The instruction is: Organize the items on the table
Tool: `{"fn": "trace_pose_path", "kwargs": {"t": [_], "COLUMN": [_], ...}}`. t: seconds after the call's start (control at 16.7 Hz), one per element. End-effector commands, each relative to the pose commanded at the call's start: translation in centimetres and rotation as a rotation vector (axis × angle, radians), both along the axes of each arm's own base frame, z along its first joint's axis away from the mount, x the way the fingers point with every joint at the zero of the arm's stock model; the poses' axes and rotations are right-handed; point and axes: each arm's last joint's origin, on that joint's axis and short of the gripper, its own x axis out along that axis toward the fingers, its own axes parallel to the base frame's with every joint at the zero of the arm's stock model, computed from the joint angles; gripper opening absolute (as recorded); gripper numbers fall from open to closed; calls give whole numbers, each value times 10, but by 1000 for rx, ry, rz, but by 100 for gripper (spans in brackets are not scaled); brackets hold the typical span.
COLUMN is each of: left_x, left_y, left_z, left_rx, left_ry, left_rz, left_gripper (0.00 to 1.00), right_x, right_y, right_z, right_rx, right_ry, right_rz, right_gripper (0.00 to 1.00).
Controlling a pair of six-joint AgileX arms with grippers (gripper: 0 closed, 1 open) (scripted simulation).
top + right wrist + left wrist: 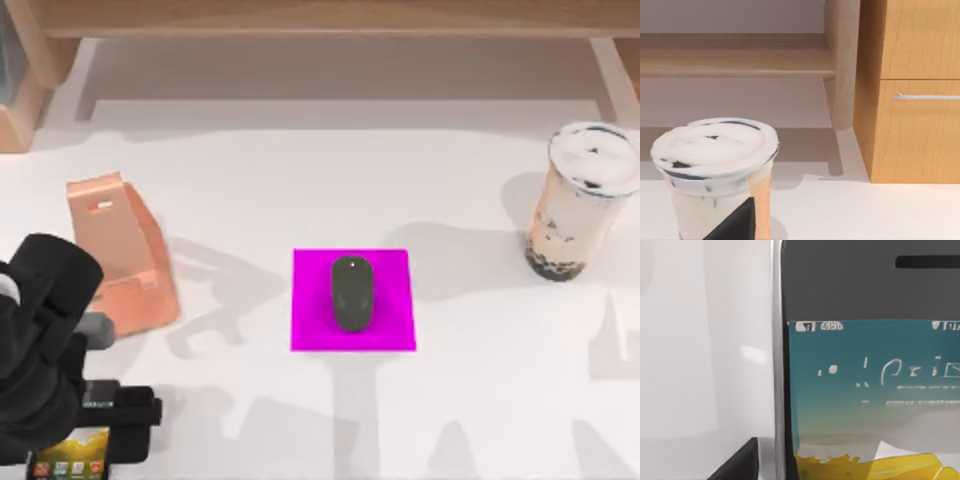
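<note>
Your left gripper (pixel 95 440) sits over the smartphone (pixel 70 465) at the counter's (pixel 480 400) near-left edge; finger state: cannot tell. Mouse (pixel 352 293) on pad (pixel 310 330), centre. Cup (pixel 580 200) far right, open counter between.

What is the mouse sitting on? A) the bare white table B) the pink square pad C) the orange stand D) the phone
B: the mouse lies in the middle of the pink pad, well apart from the orange stand and the phone.
</note>
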Motion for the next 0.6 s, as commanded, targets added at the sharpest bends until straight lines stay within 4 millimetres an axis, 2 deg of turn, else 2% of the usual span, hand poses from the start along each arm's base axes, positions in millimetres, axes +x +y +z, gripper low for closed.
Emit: {"fn": "trace_pose_path", "kwargs": {"t": [0.18, 0.24, 0.6], "left_x": [0, 2, 3], "left_y": [0, -1, -1], "left_z": [0, 10, 26], "left_rx": [0, -11, -12], "left_ry": [0, -19, -20], "left_rz": [0, -3, -2], "left_gripper": [0, 0, 0], "right_x": [0, 0, 0], "right_y": [0, 0, 0], "right_z": [0, 0, 0], "right_rx": [0, 0, 0], "right_ry": [0, 0, 0], "right_rz": [0, 0, 0], "right_gripper": [100, 100, 100]}}
